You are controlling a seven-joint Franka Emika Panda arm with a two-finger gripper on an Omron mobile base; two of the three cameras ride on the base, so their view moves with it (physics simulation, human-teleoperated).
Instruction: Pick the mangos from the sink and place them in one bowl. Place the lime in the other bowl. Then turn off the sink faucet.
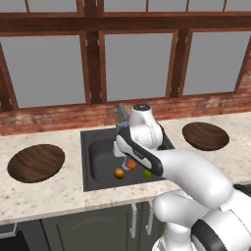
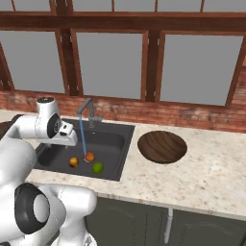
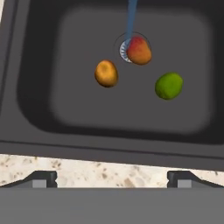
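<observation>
In the dark sink lie two mangos and the lime. The orange-yellow mango rests left of the orange-red mango, which sits on the drain under a running blue stream of water. The lime lies to their right, apart from both. My gripper hangs open and empty above the sink's near rim, well above the fruit. The grey faucet stands at the back of the sink. One wooden bowl sits on the counter to the left, the other bowl to the right.
A speckled stone counter surrounds the sink. A brick ledge and large windows run along the back. My white arm crosses over the sink's right part in the left base view. Cabinet doors with handles lie below the counter.
</observation>
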